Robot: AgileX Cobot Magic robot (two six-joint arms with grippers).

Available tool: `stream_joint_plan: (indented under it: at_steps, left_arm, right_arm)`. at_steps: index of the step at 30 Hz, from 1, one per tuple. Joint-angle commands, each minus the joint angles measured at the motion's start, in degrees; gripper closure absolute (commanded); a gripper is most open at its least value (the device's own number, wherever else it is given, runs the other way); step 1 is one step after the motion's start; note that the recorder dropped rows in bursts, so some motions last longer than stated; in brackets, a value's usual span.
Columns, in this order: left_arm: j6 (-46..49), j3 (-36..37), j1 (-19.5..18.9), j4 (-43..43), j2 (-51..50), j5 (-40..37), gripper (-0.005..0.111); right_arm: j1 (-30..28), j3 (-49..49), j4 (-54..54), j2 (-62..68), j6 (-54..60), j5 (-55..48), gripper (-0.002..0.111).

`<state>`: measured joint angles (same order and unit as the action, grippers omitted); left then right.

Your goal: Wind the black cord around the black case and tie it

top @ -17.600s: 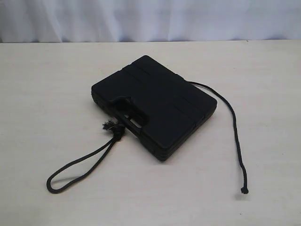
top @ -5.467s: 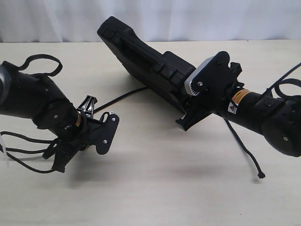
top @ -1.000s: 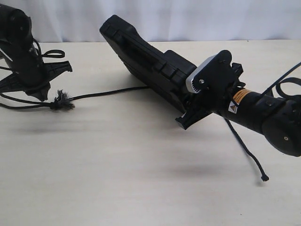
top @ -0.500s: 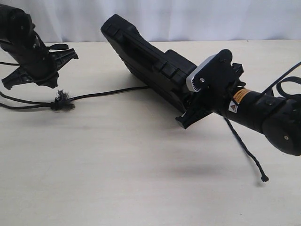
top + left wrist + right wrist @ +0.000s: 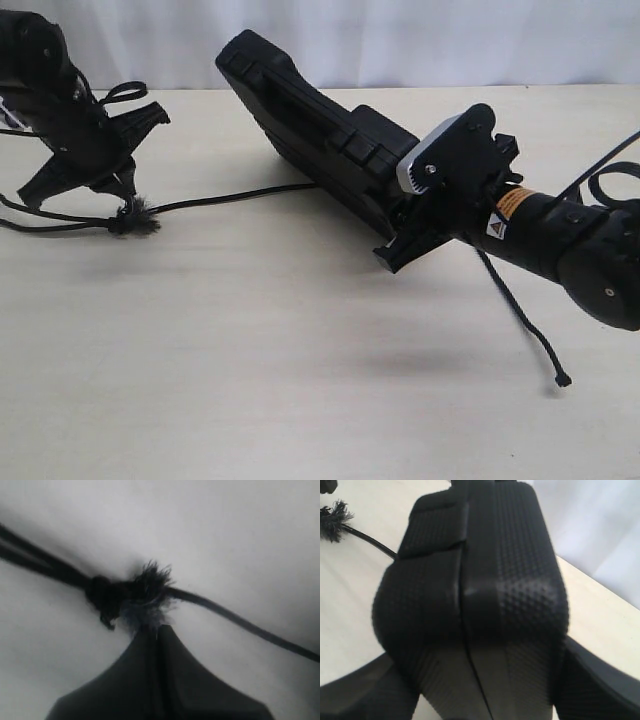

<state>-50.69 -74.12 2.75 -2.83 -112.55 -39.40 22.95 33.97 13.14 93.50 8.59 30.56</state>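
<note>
Black case (image 5: 310,130): held tilted above the counter (image 5: 300,380), toward the right, with one end clamped.
Right gripper (image 5: 405,235): closed around that end of the case, its jaws kept wide apart by the case's thickness.
Left gripper (image 5: 159,640): jaws pressed together, tip set down at the tuft; whether fibres are pinched cannot be told.
Black cord (image 5: 230,195): laid along the counter from the left gripper to under the case; a second stretch is seen below the right arm.
Frayed tufted end (image 5: 133,219): found on the counter at the far left, beside a knot.
</note>
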Motion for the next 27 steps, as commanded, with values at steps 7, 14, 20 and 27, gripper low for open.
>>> stream_joint_plan:
  at_steps: [7, 14, 20, 27]
  left_arm:
    - [-0.10, -0.20, -0.02, -2.34, 0.07, -6.01, 0.106]
    - [-4.97, -0.20, -0.02, -2.23, 0.07, -8.39, 0.087]
    - [-13.31, -0.20, -0.02, -2.34, 0.07, -10.86, 0.071]
    - [-24.52, -0.20, -0.02, 0.30, 0.07, -9.79, 0.054]
  right_arm:
    - [-0.18, -0.68, -1.79, 0.58, -2.37, -5.07, 0.104]
    - [-0.18, -0.68, -1.79, 0.58, -2.37, -5.07, 0.104]
    - [-0.18, -0.68, -1.79, 0.58, -2.37, -5.07, 0.104]
    - [-0.18, -0.68, -1.79, 0.58, -2.37, -5.07, 0.104]
